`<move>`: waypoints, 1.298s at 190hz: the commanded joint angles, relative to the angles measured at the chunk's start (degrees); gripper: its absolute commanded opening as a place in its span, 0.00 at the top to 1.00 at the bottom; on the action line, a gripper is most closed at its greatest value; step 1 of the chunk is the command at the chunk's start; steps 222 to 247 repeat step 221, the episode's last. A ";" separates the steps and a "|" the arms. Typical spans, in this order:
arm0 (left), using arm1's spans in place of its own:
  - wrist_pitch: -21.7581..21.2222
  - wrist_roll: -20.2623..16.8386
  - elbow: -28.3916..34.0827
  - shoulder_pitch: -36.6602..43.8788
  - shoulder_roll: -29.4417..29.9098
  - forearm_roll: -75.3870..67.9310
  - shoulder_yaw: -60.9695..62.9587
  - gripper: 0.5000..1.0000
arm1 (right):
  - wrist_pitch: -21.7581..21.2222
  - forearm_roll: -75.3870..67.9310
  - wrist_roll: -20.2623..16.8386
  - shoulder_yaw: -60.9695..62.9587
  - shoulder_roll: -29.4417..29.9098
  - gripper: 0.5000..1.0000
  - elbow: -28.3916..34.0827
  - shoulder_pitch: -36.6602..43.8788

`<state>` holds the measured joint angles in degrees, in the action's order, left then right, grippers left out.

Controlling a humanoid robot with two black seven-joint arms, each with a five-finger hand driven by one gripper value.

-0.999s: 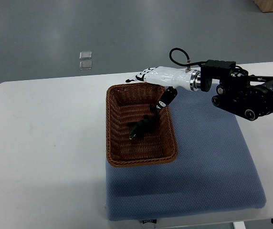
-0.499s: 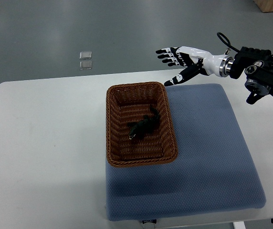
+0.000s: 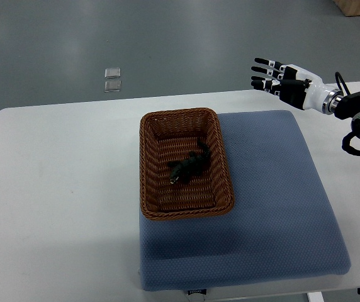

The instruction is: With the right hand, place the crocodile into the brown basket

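Note:
A small dark crocodile toy [image 3: 188, 166] lies inside the brown wicker basket [image 3: 149, 165], near its middle, with nothing touching it. The basket stands on the left part of a blue mat [image 3: 274, 201]. My right hand [image 3: 279, 79], white with black fingertips, hovers at the upper right, well away from the basket and beyond the mat's far right corner. Its fingers are spread and hold nothing. The left arm does not show.
The white table [image 3: 60, 189] extends to the left of the mat. Two small clear squares [image 3: 112, 80] lie on the grey floor beyond the table's far edge. A wooden corner [image 3: 359, 6] shows at the top right.
My right hand has drawn back from the basket's far right corner, rising and moving to the right. The crocodile stays in the basket where it lay.

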<state>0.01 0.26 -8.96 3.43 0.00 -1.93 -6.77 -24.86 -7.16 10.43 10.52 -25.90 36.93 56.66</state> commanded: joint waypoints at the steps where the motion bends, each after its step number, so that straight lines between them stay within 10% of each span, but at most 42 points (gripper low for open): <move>1: -0.01 0.00 0.00 0.00 0.00 0.00 0.00 0.00 | -1.16 -5.50 -1.90 0.03 0.15 0.14 -1.86 -1.11; 247: -0.01 0.00 0.00 0.00 0.00 0.00 0.00 0.00 | -2.48 -10.60 -5.06 1.44 0.41 0.13 -2.92 -4.54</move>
